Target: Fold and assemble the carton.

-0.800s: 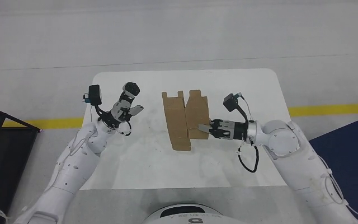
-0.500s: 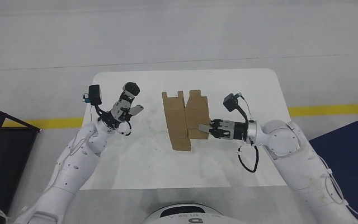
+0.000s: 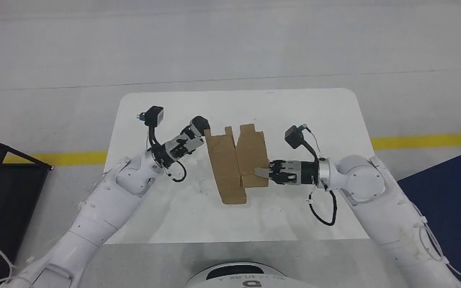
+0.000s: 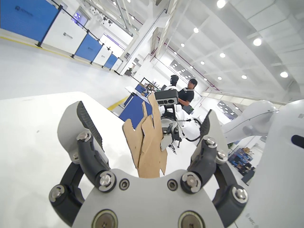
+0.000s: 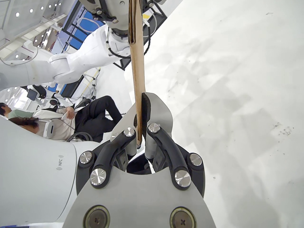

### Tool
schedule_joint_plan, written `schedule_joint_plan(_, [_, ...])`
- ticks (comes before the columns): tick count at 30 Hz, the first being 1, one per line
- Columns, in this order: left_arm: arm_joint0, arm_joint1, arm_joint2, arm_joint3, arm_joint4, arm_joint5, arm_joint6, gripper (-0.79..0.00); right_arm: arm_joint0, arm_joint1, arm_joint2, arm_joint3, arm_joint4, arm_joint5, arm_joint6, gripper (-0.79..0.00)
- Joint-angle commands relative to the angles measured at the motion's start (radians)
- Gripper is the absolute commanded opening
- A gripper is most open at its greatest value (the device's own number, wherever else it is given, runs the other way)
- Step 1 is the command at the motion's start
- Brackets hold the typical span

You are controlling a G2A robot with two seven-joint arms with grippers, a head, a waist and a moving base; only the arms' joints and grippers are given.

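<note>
the flat brown carton [image 3: 234, 164] sits mid-frame over the white table [image 3: 317, 108]. the right gripper [image 3: 258, 173] pinches its right edge tight. the left gripper [image 3: 203, 136], fingers wide apart, is at its upper left edge.

Both arms are glossy white shells of rounded segments, the left arm [image 3: 108, 209] and the right arm [image 3: 374, 194] alike. Each wrist ends in a dark cuff and carries a small black camera [image 3: 294, 135] on a stalk, with a thin black cable [image 3: 310, 204] looping beside it. The left claw [image 4: 146, 117] has a pale grey metal base plate, black linkage bars, silver screws [image 4: 106, 180] and two grey fingers faced with black ribbed pads [image 4: 90, 122]. The right claw [image 5: 140, 110] is built the same. A small grey marking [image 5: 60, 161] sits on a white shell near it.
</note>
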Motion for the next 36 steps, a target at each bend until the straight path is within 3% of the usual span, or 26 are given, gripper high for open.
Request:
schedule_joint_plan(1, [-0.012,0.005,0.011,0.017,-0.132,0.000,-0.129,0.000,0.007,0.002,0.001,0.007,0.044,-0.010,0.039,-0.785])
schedule_joint_plan(5, [-0.025,0.007,0.011,0.027,-0.306,0.000,-0.293,-0.249,0.015,0.006,0.003,0.018,0.068,-0.003,0.064,-0.785])
schedule_joint_plan(7, [-0.024,0.008,-0.003,0.028,-0.358,0.000,-0.364,-0.305,0.020,0.006,-0.001,0.022,0.073,0.006,0.065,-0.785])
schedule_joint_plan(9, [-0.018,0.007,-0.018,0.024,-0.399,0.000,-0.428,-0.292,0.026,0.006,-0.006,0.026,0.074,0.013,0.066,-0.785])
schedule_joint_plan(11, [-0.010,0.005,-0.030,0.020,-0.435,0.000,-0.493,-0.228,0.032,0.006,-0.012,0.029,0.075,0.021,0.064,-0.785])
schedule_joint_plan(13, [-0.005,0.002,-0.043,0.020,-0.453,0.000,-0.539,-0.237,0.035,0.006,-0.017,0.033,0.078,0.030,0.063,-0.785])
schedule_joint_plan(17, [0.004,-0.001,-0.045,0.006,-0.415,0.000,-0.539,-0.256,0.043,0.006,-0.019,0.045,0.102,0.036,0.065,-0.785])
schedule_joint_plan(22, [0.006,-0.004,-0.039,0.013,-0.393,0.000,-0.539,-0.219,0.049,0.008,-0.019,0.054,0.120,0.033,0.072,-0.785])
schedule_joint_plan(23, [0.005,-0.005,-0.034,0.014,-0.386,0.000,-0.539,-0.246,0.049,0.008,-0.020,0.054,0.123,0.033,0.072,-0.785])
schedule_joint_plan(25, [0.002,-0.005,-0.029,0.016,-0.381,0.000,-0.539,-0.394,0.050,0.009,-0.020,0.055,0.126,0.033,0.072,-0.785])
schedule_joint_plan(29, [-0.003,-0.005,-0.023,0.025,-0.379,0.000,-0.539,-0.548,0.051,0.010,-0.021,0.059,0.134,0.031,0.075,-0.785])
schedule_joint_plan(33, [-0.006,-0.006,-0.017,0.031,-0.376,0.000,-0.539,-0.785,0.054,0.011,-0.025,0.061,0.137,0.031,0.077,-0.785])
schedule_joint_plan(36, [-0.008,-0.007,-0.014,0.038,-0.371,0.000,-0.539,-0.785,0.055,0.012,-0.027,0.061,0.139,0.032,0.075,-0.785])
